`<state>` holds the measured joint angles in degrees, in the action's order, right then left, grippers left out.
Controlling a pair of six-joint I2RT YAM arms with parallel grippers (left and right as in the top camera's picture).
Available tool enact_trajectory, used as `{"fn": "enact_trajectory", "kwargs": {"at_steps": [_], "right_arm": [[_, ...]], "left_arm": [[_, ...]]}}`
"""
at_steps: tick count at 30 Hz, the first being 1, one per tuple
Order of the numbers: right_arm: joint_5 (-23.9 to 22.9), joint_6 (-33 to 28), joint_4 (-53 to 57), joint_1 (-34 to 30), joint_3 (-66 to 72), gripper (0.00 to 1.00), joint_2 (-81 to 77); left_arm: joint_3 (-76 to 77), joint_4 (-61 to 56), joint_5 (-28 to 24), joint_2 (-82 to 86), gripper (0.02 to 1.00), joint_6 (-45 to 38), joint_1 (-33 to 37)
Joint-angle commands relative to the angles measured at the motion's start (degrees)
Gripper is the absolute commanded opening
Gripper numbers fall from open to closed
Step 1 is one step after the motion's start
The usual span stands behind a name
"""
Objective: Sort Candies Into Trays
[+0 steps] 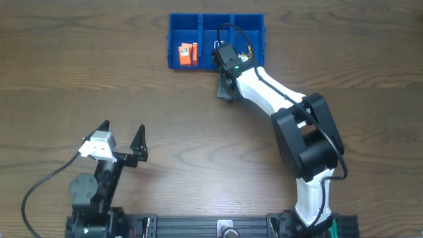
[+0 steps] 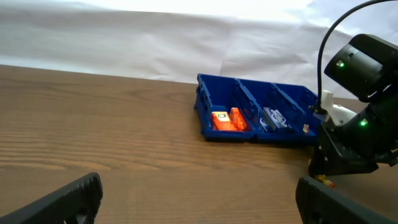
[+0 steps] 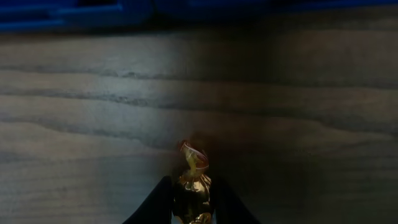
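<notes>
At the far middle of the table [image 1: 66, 79], tray [image 1: 170, 39]: a blue plastic bin with three compartments side by side, its front wall facing the arms.
Left compartment: two orange candies [image 1: 188, 54], boxy and bright, lying close together.
Middle compartment: flat, boxy blue-and-white packs.
Right compartment: mostly hidden behind its divider and the right arm's cable, so what it holds cannot be told.
Left gripper [image 1: 123, 127]: near its own base at the table's left, well apart from the tray, its black fingers spread wide with nothing between them.
Right gripper [image 1: 227, 91]: low over the wood just in front of the tray, below the middle compartment, its jaws clamped on a sweet.
Gold candy [image 3: 194, 163]: pinched between the right gripper's fingertips, its twisted foil end sticking out past them toward the tray. Whether it touches the table cannot be told.
Materials: the table is brown wood grain with long streaks, the tray is smooth hard plastic with thin walls, and the gold wrapper is shiny and creased.
</notes>
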<state>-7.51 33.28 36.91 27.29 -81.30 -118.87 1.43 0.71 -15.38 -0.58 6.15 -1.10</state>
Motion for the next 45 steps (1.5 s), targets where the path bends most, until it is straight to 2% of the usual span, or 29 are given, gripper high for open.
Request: {"fn": "enact_trajectory", "kwargs": {"at_steps": [1, 6, 10, 14, 21, 40, 42, 43, 44, 45], "right_arm": [[-2.6, -1.0, 1.3, 0.4, -0.5, 0.132, 10.6], [-8.2, -5.5, 2.2, 0.2, -4.0, 0.137, 20.6], [-14.2, -10.1, 1.4, -2.6, -10.3, 0.137, 21.6], [-14.3, -12.5, -3.8, -5.0, -10.6, 0.139, 19.0], [-12.8, -12.5, -5.6, -7.1, -10.6, 0.139, 10.9], [-11.9, -12.3, -9.8, -7.2, -10.6, 0.156, 3.1], [-11.9, -12.3, -9.8, -7.1, -10.6, 0.176, 2.9], [-11.9, -12.3, -9.8, -7.1, -10.6, 0.22, 2.8], [-11.9, -12.3, -9.8, -7.1, -10.6, 0.318, 2.7], [-11.9, -12.3, -9.8, -7.1, -10.6, 0.47, 2.6]], "left_arm": [[-1.2, 2.1, -2.1, 0.4, 0.996, 0.3, 0.3], [-1.2, 2.1, -2.1, 0.4, 0.998, 0.3, 0.3], [-1.2, 2.1, -2.1, 0.4, 0.998, 0.3, 0.3], [-1.2, 2.1, -2.1, 0.4, 0.998, 0.3, 0.3], [-1.2, 2.1, -2.1, 0.4, 0.998, 0.3, 0.3], [-1.2, 2.1, -2.1, 0.4, 0.998, 0.3, 0.3], [-1.2, 2.1, -2.1, 0.4, 0.998, 0.3, 0.3], [-1.2, 2.1, -2.1, 0.4, 0.996, 0.3, 0.3], [-1.2, 2.1, -2.1, 0.4, 0.996, 0.3, 0.3], [-1.2, 2.1, -2.1, 0.4, 0.998, 0.3, 0.3]]}}
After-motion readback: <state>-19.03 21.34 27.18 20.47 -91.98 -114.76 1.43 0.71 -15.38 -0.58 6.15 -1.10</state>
